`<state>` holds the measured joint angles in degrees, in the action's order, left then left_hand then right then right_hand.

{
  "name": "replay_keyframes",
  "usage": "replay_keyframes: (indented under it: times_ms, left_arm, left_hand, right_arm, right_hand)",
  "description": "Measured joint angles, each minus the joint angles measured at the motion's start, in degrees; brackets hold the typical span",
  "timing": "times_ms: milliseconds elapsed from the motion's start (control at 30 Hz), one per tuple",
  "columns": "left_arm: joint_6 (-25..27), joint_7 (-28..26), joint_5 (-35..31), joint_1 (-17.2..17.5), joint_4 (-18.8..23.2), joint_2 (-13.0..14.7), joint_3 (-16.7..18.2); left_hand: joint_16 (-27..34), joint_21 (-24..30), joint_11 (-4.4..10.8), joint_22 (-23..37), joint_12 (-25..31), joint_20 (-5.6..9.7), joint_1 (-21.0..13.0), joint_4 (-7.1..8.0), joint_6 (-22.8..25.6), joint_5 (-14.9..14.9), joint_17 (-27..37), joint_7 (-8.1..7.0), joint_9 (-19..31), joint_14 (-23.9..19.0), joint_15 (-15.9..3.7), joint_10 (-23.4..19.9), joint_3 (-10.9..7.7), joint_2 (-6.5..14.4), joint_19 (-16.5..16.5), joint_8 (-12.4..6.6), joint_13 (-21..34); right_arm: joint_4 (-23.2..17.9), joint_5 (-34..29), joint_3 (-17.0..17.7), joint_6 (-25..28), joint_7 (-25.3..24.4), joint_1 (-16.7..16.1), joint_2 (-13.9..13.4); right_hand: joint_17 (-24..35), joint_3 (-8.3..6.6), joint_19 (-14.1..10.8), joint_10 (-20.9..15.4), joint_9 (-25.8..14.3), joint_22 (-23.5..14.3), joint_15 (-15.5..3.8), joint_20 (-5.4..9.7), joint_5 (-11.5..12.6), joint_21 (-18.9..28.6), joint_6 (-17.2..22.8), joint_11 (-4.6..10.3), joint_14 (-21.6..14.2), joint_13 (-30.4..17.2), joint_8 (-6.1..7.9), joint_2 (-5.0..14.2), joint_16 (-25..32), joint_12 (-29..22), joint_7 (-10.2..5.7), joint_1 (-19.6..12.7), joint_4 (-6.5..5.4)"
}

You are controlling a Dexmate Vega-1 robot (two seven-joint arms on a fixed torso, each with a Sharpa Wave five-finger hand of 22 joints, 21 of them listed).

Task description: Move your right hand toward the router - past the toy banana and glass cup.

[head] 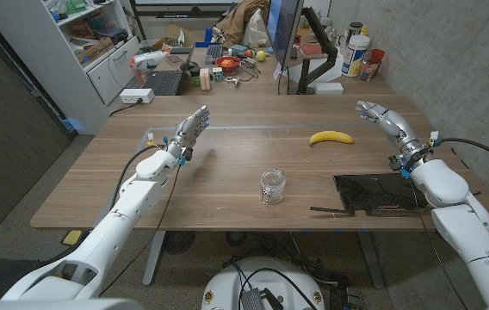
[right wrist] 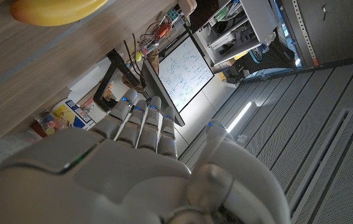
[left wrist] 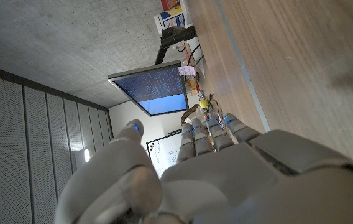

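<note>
A yellow toy banana (head: 331,137) lies on the wooden table (head: 227,172), right of the middle; its edge also shows as the banana (right wrist: 55,9) in the right wrist view. A clear glass cup (head: 272,186) stands nearer the front, about in the middle. A flat black router (head: 379,191) with thin antennas lies at the front right. My right hand (head: 380,117) hangs open above the table's right side, behind the router and right of the banana, holding nothing. My left hand (head: 189,132) is raised open over the left side, fingers (left wrist: 217,134) straight.
Behind the table stands a second desk with a monitor (head: 283,34), a laptop (head: 163,83), bottles (head: 356,53) and small clutter. A white shelf unit (head: 81,43) is at the back left. A cable (head: 477,148) runs off the right edge.
</note>
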<state>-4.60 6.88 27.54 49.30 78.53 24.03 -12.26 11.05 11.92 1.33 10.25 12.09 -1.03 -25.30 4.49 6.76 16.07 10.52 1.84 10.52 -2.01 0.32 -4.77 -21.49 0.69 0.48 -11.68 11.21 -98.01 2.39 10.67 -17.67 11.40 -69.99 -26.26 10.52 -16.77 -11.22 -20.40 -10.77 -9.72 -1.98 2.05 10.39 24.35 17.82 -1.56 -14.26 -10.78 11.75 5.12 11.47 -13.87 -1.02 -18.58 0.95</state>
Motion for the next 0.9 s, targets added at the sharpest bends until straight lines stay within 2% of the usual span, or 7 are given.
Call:
replay_keyframes:
  times_ms: [233, 533, 700, 733, 900]
  left_arm:
    - [-0.19, 0.50, 0.31, -0.30, -0.67, -0.20, 0.02]
    - [-0.32, 1.43, 0.53, -0.82, -1.29, -0.27, 0.02]
    - [-0.32, 1.43, 0.53, -1.15, -1.49, -0.28, -0.13]
    - [-0.32, 1.77, 0.48, -1.18, -1.50, -0.28, -0.16]
    - [-0.16, 2.02, 0.37, -1.45, -1.62, -0.28, -0.33]
  left_hand:
    - [0.00, 0.00, 0.00, 0.00, 0.00, -0.03, 0.00, 0.00, 0.00, 0.00, 0.00, 0.00, 0.00, 0.00, 0.00, 0.00, 0.00, 0.00, -0.03, 0.00, 0.00]
    - [0.00, 0.00, 0.00, 0.00, 0.00, -0.21, 0.00, 0.00, 0.00, -0.47, 0.00, 0.00, 0.00, 0.00, 0.00, 0.00, 0.00, 0.00, -0.21, 0.00, 0.00]
    - [0.00, 0.00, 0.00, 0.00, 0.00, -0.21, 0.00, 0.00, 0.00, -0.47, 0.00, 0.00, 0.00, 0.00, 0.00, 0.00, 0.00, 0.00, -0.21, 0.00, 0.00]
    - [0.00, 0.00, 0.00, 0.00, 0.00, -0.21, 0.00, 0.00, 0.00, -0.47, 0.00, 0.00, 0.00, 0.00, 0.00, 0.00, 0.00, 0.00, -0.21, 0.00, 0.00]
    - [0.00, 0.00, 0.00, 0.00, 0.00, -0.21, 0.00, -0.23, 0.00, -0.46, 0.00, 0.00, 0.00, 0.00, 0.00, 0.00, 0.24, 0.00, -0.21, 0.00, 0.00]
  right_arm:
    - [-0.54, -0.58, 0.41, -0.12, 0.00, -0.53, 0.27]
    - [-2.33, -1.59, 1.91, -0.86, -0.38, -2.81, 1.01]
    - [-2.33, -2.17, 1.91, -1.08, -0.67, -2.81, 1.01]
    - [-3.41, -2.22, 2.87, -1.09, -0.68, -4.20, 1.54]
    - [-4.24, -2.72, 3.63, -1.19, -0.86, -5.28, 2.00]
  right_hand:
    - [0.00, 0.18, -0.41, -0.38, 0.00, 0.00, -0.05, 0.41, 0.00, -0.20, 0.31, 0.22, -0.49, 0.00, 0.00, -0.22, 0.00, 0.00, -0.31, 0.22, 0.18]
    - [0.00, 0.24, -0.72, -1.04, 0.00, 0.00, -0.37, 0.09, 0.22, -0.41, 1.14, 0.45, -1.63, 0.00, 0.00, -0.45, 0.24, -0.33, -0.51, 0.45, 0.24]
    - [0.00, 0.24, -0.71, -1.51, 0.00, 0.00, -0.37, 0.09, 0.21, -0.41, 1.34, 0.54, -1.63, 0.00, 0.00, -0.45, 0.24, -0.33, -0.72, 0.45, 0.24]
    - [0.00, 0.24, -0.71, -1.51, 0.00, 0.00, -0.17, 0.09, 0.22, -0.64, 1.34, 0.54, -1.84, 0.00, 0.00, -0.45, 0.24, -0.33, -0.72, 0.45, 0.24]
    - [0.00, 0.47, -0.94, -1.51, 0.00, 0.00, -0.38, 0.32, 0.28, -0.63, 1.56, 0.54, -2.25, 0.00, 0.00, -0.97, 0.24, -0.33, -0.94, 0.53, 0.47]
